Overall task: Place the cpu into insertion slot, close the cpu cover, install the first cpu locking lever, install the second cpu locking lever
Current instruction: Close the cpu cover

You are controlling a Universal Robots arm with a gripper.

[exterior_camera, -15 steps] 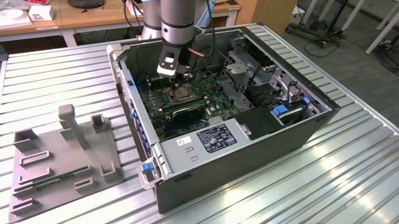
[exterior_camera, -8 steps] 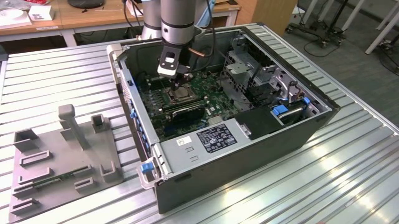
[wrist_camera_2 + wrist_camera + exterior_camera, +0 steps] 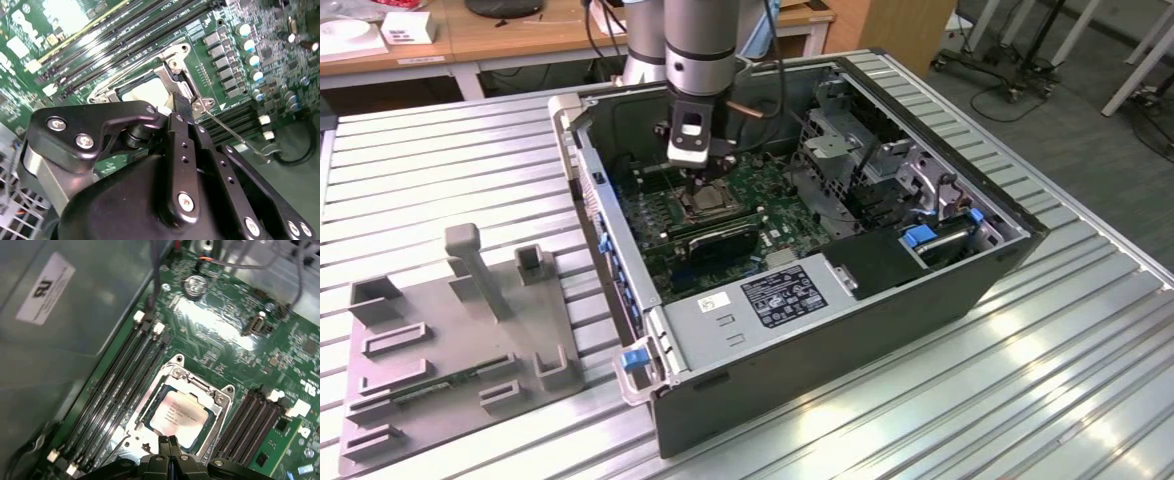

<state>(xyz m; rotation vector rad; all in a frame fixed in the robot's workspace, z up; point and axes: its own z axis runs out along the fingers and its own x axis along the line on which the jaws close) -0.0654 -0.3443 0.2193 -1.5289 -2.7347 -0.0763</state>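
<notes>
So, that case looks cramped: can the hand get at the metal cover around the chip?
Probably yes: the hand is right at the cover's edge by the chip, nothing between them; memory slots lie to the sides.

You can reach the insertion slot (image 3: 177,410) only from above: the case (image 3: 881,340) walls close every side. Memory slots (image 3: 117,385) flank it on two edges, and a thin lever (image 3: 232,134) juts from one corner.

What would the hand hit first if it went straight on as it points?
Probably the rim of the cpu cover, which frames the cpu; the shut hand points at that edge, though depth is unclear.
</notes>
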